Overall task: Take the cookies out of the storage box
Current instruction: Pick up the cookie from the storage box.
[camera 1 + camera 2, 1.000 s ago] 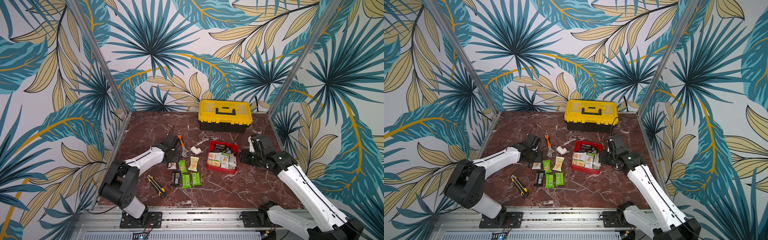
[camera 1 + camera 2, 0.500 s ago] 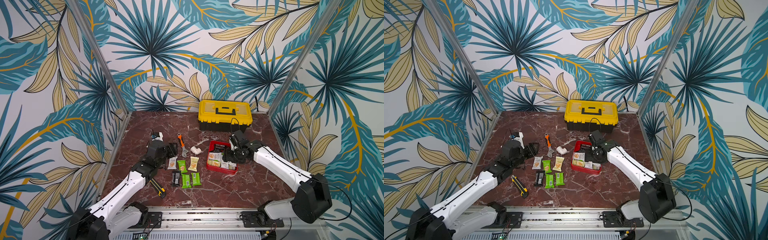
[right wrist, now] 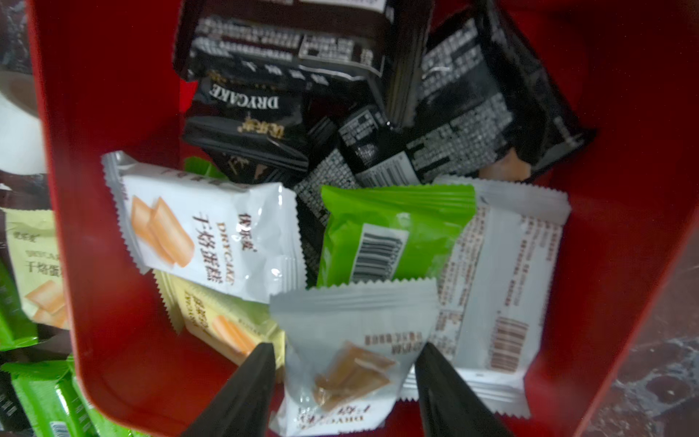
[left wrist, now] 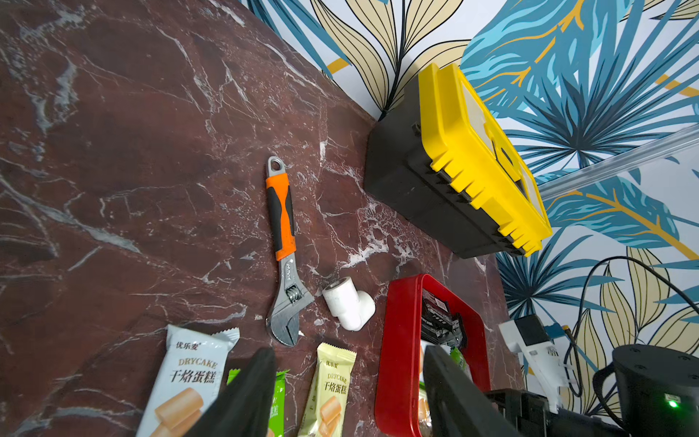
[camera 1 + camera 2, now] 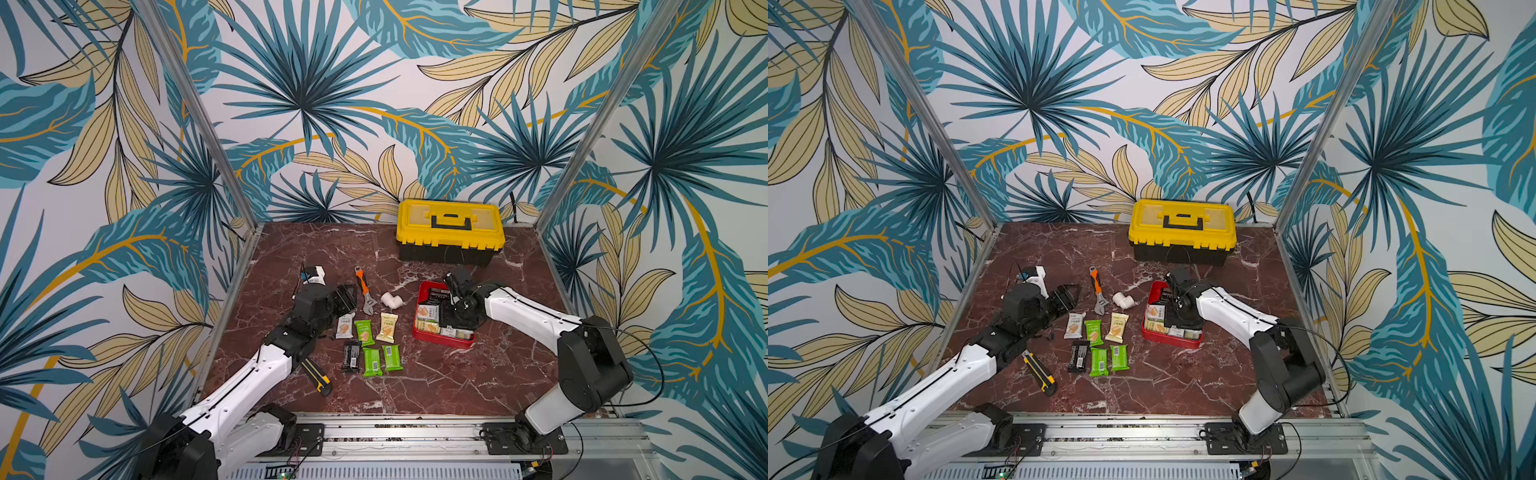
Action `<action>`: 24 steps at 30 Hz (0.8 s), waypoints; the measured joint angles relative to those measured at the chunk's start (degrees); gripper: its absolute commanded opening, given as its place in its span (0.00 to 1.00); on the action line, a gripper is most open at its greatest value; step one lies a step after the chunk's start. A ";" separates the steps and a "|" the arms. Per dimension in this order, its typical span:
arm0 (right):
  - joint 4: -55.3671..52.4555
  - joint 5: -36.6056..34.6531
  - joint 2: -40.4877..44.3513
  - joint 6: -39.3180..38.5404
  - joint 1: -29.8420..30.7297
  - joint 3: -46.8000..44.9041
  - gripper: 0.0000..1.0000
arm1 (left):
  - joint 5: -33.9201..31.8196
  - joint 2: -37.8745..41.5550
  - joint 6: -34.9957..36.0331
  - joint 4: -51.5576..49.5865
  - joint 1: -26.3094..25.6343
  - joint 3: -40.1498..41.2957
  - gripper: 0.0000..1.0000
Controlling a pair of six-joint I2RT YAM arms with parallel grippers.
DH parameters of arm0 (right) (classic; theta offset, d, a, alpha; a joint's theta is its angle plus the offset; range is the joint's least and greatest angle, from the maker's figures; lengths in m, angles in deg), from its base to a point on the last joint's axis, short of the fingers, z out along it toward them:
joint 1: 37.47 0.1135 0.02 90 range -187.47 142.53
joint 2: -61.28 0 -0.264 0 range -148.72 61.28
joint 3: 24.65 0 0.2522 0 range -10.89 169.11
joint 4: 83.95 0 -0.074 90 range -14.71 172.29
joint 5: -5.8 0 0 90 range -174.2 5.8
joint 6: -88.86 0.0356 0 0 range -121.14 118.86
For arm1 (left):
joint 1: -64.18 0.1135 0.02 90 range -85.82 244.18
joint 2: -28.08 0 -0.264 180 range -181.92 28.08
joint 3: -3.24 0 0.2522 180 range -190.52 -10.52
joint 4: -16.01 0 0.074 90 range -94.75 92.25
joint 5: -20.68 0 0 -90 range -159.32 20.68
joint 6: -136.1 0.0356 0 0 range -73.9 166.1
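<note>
Cookies [image 3: 212, 230] heaped in red storage box [image 5: 441, 340], right of centre; six lie left of it.
Right gripper [image 3: 345, 346] in box, jaws apart astride white packet [image 3: 351, 325]. Left gripper [image 4: 348, 348] spread wide, empty.

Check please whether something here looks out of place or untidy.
Nothing looks damaged or spilled. The cookies in the storage box lie jumbled, overlapping at odd angles, while six on the table lie in two neat rows. A wrench, a white pipe elbow and a utility knife lie near them, odd company for snacks.
</note>
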 measured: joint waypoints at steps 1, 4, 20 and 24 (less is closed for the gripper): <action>0.00 -0.20 -0.31 -0.02 0.15 0.00 0.59 | 0.04 0.00 -0.15 0.07 0.00 0.00 0.67; 0.00 -0.92 -1.51 0.00 0.61 0.00 0.55 | 0.07 0.00 -0.37 0.28 0.00 0.00 0.67; -1.86 -2.75 -0.13 0.59 1.05 2.29 0.41 | 0.04 0.02 -0.79 0.31 0.00 0.00 0.66; -3.32 -3.10 2.97 0.61 1.09 4.24 0.40 | 0.04 0.02 -0.79 0.33 0.00 0.00 0.66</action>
